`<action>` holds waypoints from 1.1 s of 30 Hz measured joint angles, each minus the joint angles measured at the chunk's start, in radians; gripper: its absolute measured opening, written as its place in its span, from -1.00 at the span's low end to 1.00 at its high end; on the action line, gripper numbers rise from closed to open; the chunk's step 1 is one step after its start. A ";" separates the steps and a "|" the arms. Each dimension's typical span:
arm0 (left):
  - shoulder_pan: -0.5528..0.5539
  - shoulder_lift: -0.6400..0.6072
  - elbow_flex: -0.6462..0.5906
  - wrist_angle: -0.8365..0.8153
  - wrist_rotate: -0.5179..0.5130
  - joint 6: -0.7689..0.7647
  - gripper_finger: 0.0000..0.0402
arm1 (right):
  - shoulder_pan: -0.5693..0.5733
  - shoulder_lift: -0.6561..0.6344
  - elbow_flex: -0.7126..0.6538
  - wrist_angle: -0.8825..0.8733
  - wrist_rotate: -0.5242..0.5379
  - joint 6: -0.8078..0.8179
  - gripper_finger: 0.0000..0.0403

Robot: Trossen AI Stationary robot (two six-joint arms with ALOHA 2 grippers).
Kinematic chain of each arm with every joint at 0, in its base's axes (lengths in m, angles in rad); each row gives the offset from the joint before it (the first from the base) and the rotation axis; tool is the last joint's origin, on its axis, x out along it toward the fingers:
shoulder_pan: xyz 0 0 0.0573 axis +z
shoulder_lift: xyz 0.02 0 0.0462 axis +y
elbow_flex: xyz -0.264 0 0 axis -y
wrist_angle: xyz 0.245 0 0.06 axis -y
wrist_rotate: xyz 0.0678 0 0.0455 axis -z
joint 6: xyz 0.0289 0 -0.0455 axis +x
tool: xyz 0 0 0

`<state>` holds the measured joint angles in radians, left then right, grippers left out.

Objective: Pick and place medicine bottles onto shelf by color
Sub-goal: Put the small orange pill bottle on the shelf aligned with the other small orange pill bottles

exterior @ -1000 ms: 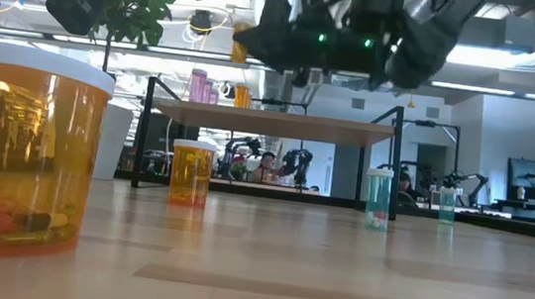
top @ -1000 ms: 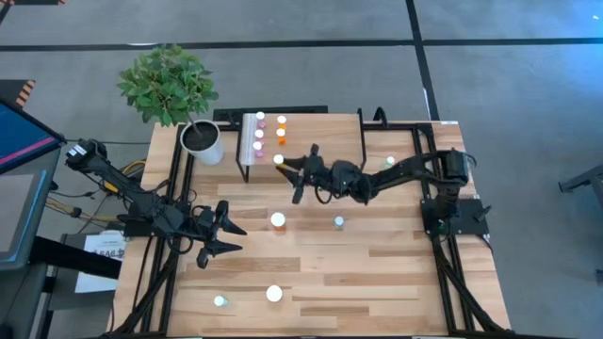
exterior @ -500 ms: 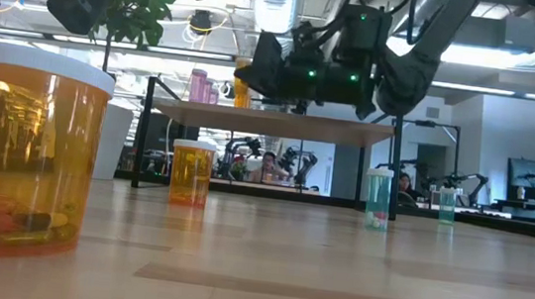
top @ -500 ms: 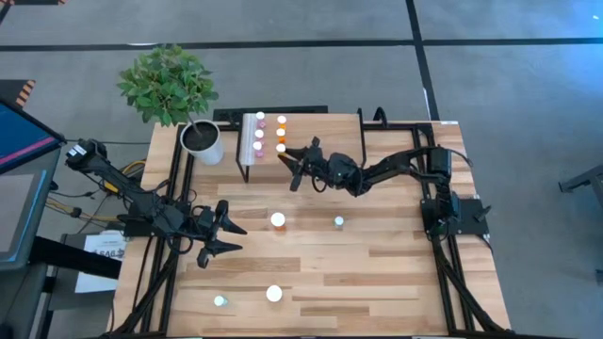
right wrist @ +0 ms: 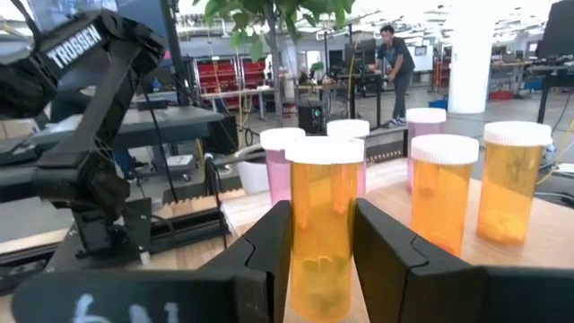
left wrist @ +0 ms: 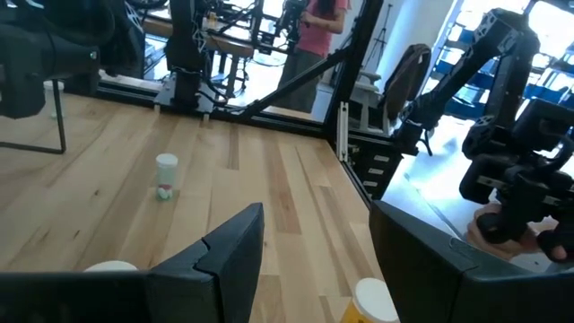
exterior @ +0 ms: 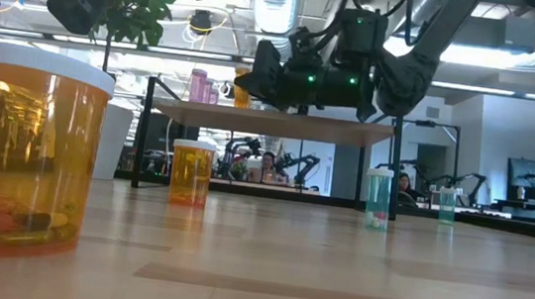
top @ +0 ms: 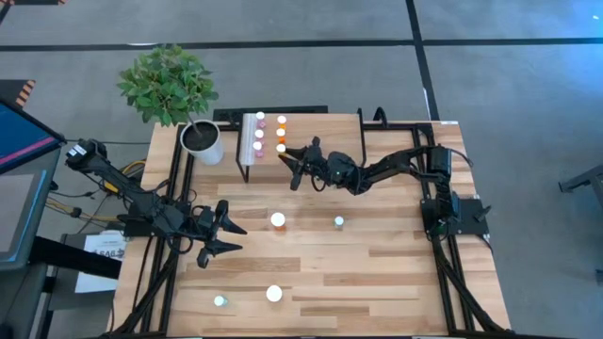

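An orange bottle (right wrist: pixel 320 233) stands upright between the right gripper's (top: pixel 294 162) fingers (right wrist: pixel 269 247), which are closed on its sides, over the shelf (top: pixel 320 127). It is just beside the two orange bottles (top: pixel 281 135) already on the shelf; three pink bottles (top: pixel 259 133) stand in the next row, nearer the plant pot (top: pixel 203 141). Off the shelf, on the table (top: pixel 396 273), sit a big orange bottle (top: pixel 278 220) and a teal one (top: pixel 339 222); farther from the shelf are another big orange bottle (top: pixel 274 294) and a teal one (top: pixel 220 301). The left gripper (top: pixel 226 239) hovers well away from the shelf at the table's left edge, fingers (left wrist: pixel 235 251) spread, empty.
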<state>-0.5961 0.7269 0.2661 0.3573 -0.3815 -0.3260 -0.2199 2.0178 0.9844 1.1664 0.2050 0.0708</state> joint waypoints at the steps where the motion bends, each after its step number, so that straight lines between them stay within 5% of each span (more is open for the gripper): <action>1: 0.000 0.000 0.000 0.000 0.000 0.000 -0.04 | -0.001 0.000 0.000 -0.007 0.000 0.000 -0.39; 33: 0.000 0.000 0.000 0.000 0.000 0.000 -0.04 | -0.013 -0.003 0.123 -0.317 0.010 -0.011 -0.26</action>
<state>-0.5961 0.7269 0.2661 0.3573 -0.3811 -0.3264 -0.2332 2.0151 1.1076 0.8490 0.2146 0.0600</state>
